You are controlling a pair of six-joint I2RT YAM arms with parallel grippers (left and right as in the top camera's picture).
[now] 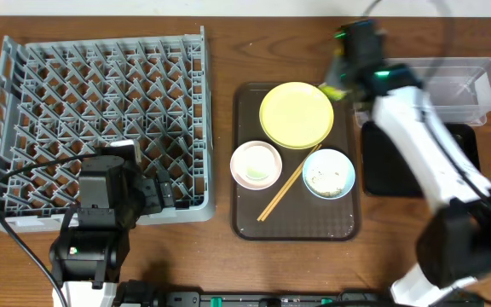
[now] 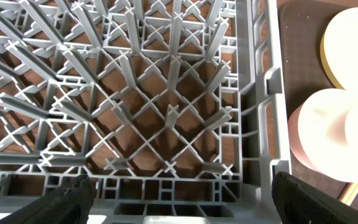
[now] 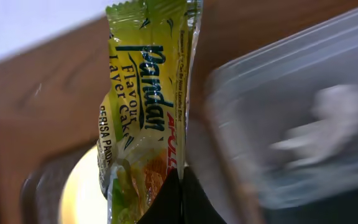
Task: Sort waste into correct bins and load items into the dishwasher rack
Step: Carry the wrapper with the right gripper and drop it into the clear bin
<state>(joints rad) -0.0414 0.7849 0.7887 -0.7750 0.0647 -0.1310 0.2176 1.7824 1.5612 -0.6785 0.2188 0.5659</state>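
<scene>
My right gripper (image 1: 341, 75) is shut on the yellow-green snack wrapper (image 3: 145, 106) and holds it in the air near the brown tray's back right corner, left of the clear tub (image 1: 454, 85); the wrapper also shows in the overhead view (image 1: 335, 83). The yellow-green plate (image 1: 296, 114), white bowl (image 1: 256, 164), light blue bowl (image 1: 328, 173) with rice scraps, and chopsticks (image 1: 281, 195) lie on the brown tray. The black tray (image 1: 467, 145) lies in front of the tub, partly hidden by my right arm. My left gripper (image 2: 179, 199) is open over the grey rack's (image 1: 101, 111) front right corner.
The brown serving tray (image 1: 250, 217) sits between the rack and the bins. The rack (image 2: 154, 93) fills the left wrist view, with the white bowl (image 2: 334, 134) at its right. The small white cup is not in view.
</scene>
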